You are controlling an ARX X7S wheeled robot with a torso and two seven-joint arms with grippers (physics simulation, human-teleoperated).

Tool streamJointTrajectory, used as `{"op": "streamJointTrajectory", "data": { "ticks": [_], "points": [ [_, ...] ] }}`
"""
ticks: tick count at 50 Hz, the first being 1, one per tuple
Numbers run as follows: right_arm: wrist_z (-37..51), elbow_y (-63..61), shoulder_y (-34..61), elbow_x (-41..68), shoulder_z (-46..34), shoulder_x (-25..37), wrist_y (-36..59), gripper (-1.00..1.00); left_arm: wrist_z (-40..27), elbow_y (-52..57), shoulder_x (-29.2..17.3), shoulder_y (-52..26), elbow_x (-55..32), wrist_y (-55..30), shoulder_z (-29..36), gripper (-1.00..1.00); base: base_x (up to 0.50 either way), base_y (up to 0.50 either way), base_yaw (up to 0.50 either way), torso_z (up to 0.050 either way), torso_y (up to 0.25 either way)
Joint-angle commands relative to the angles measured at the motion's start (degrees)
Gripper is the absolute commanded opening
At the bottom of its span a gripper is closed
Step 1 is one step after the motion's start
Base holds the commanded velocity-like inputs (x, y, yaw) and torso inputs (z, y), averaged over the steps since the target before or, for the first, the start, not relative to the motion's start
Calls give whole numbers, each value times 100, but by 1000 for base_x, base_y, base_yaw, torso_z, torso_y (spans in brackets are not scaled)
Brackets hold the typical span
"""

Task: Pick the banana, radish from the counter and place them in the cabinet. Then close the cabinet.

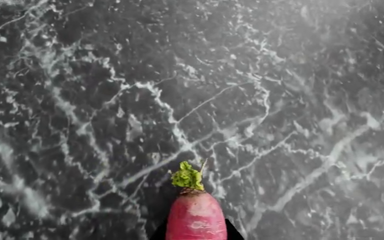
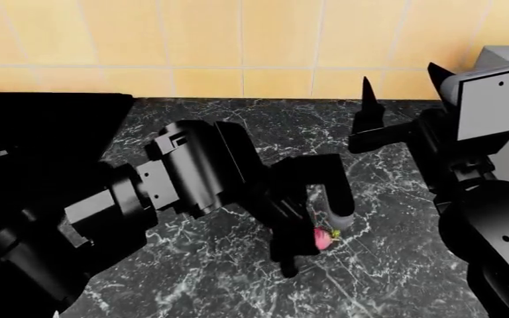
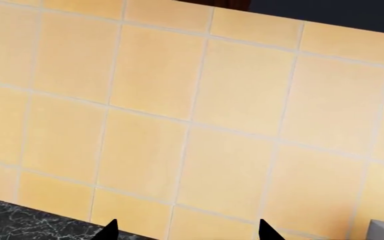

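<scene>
Jaws of the left gripper (image 2: 312, 246) clamp the radish (image 2: 323, 240) over the counter (image 2: 387, 265); the right gripper (image 2: 400, 86) gapes apart.

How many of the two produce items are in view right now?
1. The radish is between the left tool's fingers, at the counter. No banana shows in any view; the arms may hide it.

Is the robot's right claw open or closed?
Open. The right end effector points at the tiled wall, its two black fingertips standing well apart with nothing between them.
</scene>
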Motion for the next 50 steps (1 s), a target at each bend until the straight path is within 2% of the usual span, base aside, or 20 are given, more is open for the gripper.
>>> {"op": "streamJointTrajectory", "data": {
  "ticks": [1,8,15,26,39,50],
  "points": [
    [45,-104,-53,74,89,52,37,100,-137,615,-301,-95,-2,-279,108,-100,0,0,0,0,0],
    [104,-219,-58,162,181,98,126,100,-257,1226,-718,-382,-151,-472,-96,-100,0,0,0,0,0],
    [168,-320,-90,242,310,166,195,100,-350,1840,-1310,-786,-475,-709,-570,-100,0,0,0,0,0],
    [210,-421,-90,294,272,159,268,100,-463,2284,-1949,-1320,-989,-945,-1382,-100,0,0,0,0,0],
    [188,-469,-109,284,125,97,233,100,-610,2297,-2270,-2174,-1383,-1078,-2311,-100,0,0,0,0,0],
    [201,-536,-112,319,103,100,251,100,-631,2341,-2435,-2991,-1475,-1245,-2725,-100,0,0,0,0,0]
  ]
}}
